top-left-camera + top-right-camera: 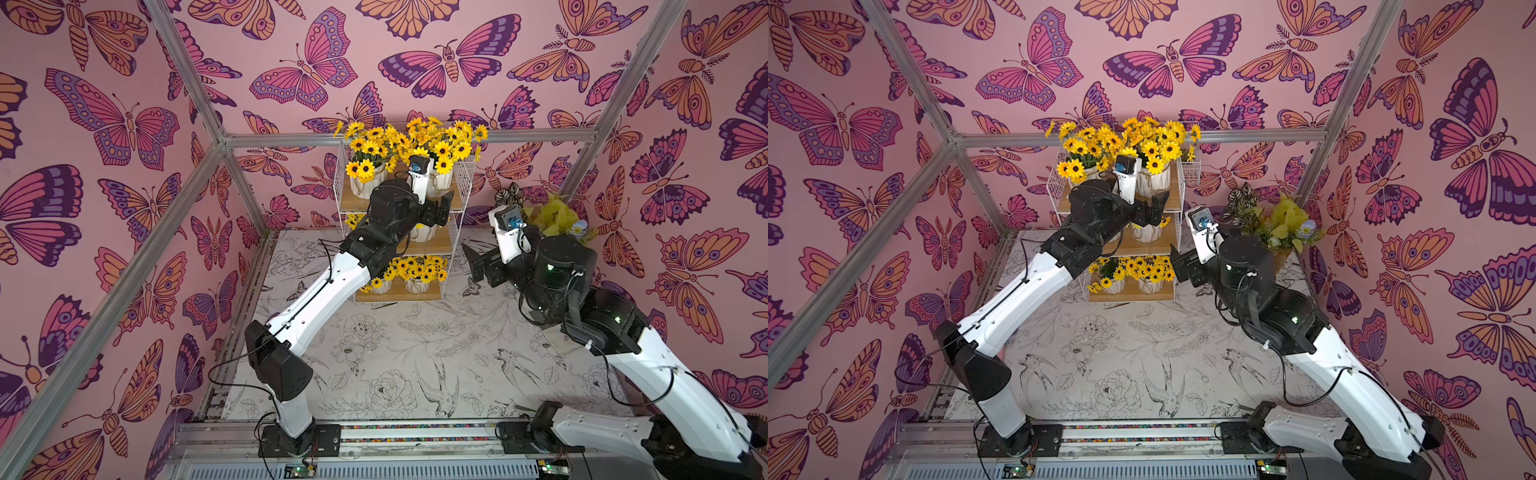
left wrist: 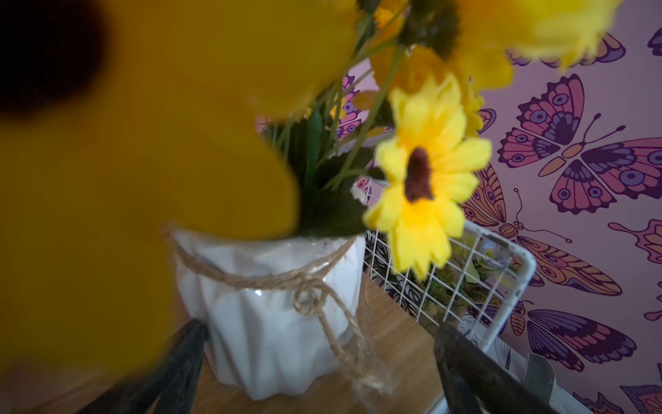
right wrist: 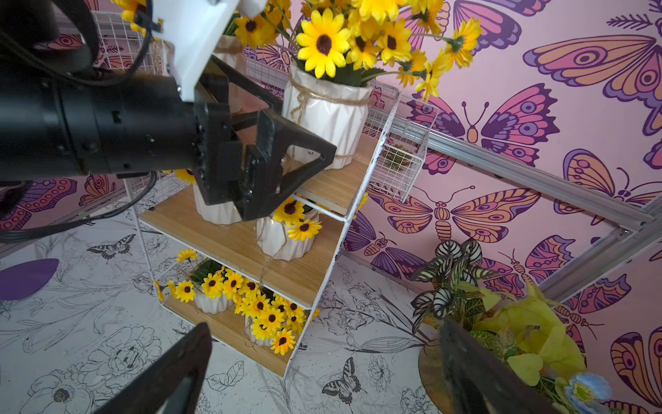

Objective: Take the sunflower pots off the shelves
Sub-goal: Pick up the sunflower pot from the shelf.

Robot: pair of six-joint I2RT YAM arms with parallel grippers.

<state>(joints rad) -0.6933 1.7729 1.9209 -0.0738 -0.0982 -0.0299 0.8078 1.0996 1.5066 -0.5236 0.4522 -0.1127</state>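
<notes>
Standing upright on the top tier of the shelves (image 1: 465,178), the right-hand sunflower pot (image 1: 441,183) is the one this step turns on. The left gripper (image 1: 440,205) has its jaws spread wide at the pot's near side. In the left wrist view the white ribbed body (image 2: 272,315) stands partly between the two fingers, close against one finger (image 2: 195,337) and with a clear gap to the other. Whether it touches the closer one I cannot tell. The pot's long axis runs straight up and the jaws open level across it, so they would close on its sides below the twine band. My reading is that a little more reach toward the far wall would seat it deeper.

The right gripper (image 1: 478,266) hangs about as high as the left, just right of the shelves and near the vase of patterned leaves (image 1: 552,216). Its jaws are also released and hold nothing, so the left arm is plainly the nearer one.

None of the six pots is on the counter (image 1: 415,353) yet. One more stands at the left of the top tier (image 1: 361,187), two are on the middle board (image 3: 286,240) and two on the bottom board (image 3: 211,304). Blooms from both top bunches crowd the wrist camera, so a lift may drag the neighbouring flowers
</notes>
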